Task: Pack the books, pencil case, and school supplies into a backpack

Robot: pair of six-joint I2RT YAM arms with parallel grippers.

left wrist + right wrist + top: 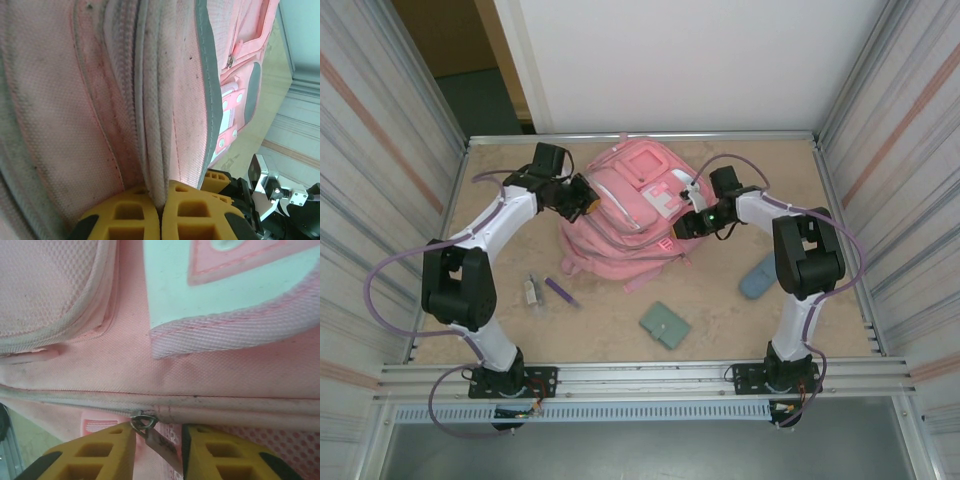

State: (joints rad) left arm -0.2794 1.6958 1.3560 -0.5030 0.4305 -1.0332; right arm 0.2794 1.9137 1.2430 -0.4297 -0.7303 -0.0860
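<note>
The left gripper [161,202] is closed. Its yellow fingers [125,215] pinch a fold of pink cloth at the zip seam of the backpack [75,100], and the fold rises straight up from between them. In the top view this gripper [583,200] is at the 9 o'clock side of the backpack [620,215].

The right gripper [158,440] has its jaws a little apart. The metal zip pull [150,432] hangs slanted in the gap, with its ring touching the left finger [100,450]. It is not pressed from both sides. Just above runs the zip line, and at 1 o'clock from the pull is the pale patch [225,285]. In the top view this gripper [688,222] is at the 3 o'clock side of the backpack.

The backpack lies flat at the far middle of the table [720,320], front side up. The pencil case [757,277] lies at 4 o'clock from it, near the right arm. The green folder [665,324] lies at 6 o'clock, well apart. The purple pen [560,291] and a small grey piece [531,290] lie at 8 o'clock, near each other but apart.
</note>
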